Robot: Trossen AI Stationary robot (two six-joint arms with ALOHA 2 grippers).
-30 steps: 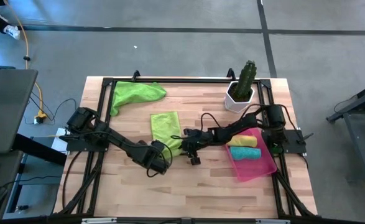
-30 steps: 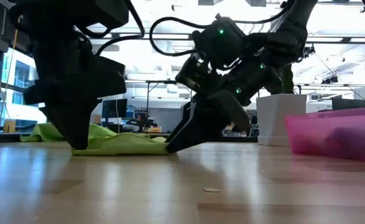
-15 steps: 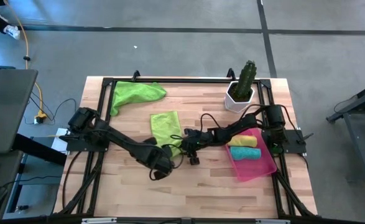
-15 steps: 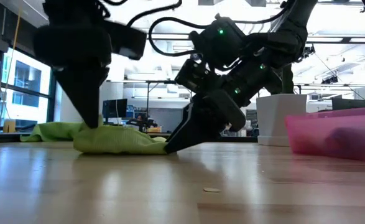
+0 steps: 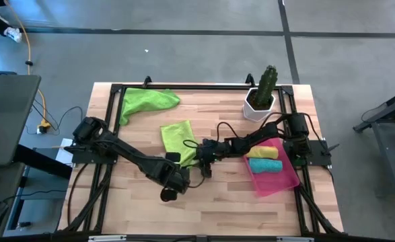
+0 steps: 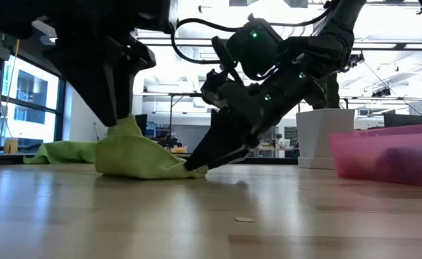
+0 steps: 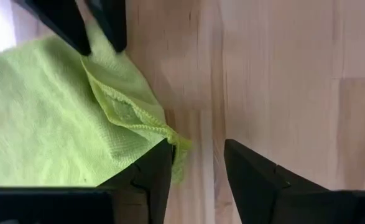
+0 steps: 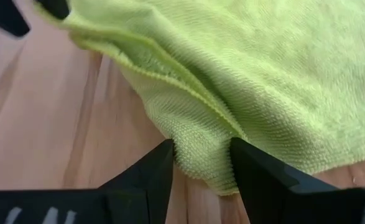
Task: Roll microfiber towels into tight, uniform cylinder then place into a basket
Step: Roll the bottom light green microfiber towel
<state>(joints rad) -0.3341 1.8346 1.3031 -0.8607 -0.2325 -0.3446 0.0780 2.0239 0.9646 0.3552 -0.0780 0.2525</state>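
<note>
A lime green towel (image 5: 177,137) lies mid-table, its near end bunched into a peak (image 6: 128,128). My left gripper (image 7: 199,152) hangs open over that end, pointing steeply down, with bare wood between its fingers. From the right side my right gripper (image 5: 198,156) is shut on the towel's near right edge. A second lime green towel (image 5: 147,102) lies spread at the far left. The pink basket (image 5: 278,180) at the right holds a yellow roll (image 5: 264,152) and a teal roll (image 5: 266,165). My left gripper has the towel's near corner (image 7: 177,148) lying against the inner side of one finger (image 7: 154,171). Nothing is between the fingers. Whether the corner hangs from that finger, I cannot tell. My right gripper pinches a fold at the towel's near right edge (image 8: 201,134) between its two fingers. It comes slanting down from the table's right side, fingertips at the tabletop (image 6: 196,162). Several layers are bunched in the hold, and the rest of the towel lies on the table.
A white pot with a green cactus (image 5: 259,101) stands at the far right, behind the basket. Bare wood lies along the near edge (image 5: 204,215). A black frame (image 5: 184,87) borders the table.
My left gripper has opened, risen and rolled about its pointing line, drifting toward the near edge. The towel's near end, flat a second ago, now stands bunched up in a peak by that gripper. My right gripper has stayed in place and rolled slightly, still on the towel.
</note>
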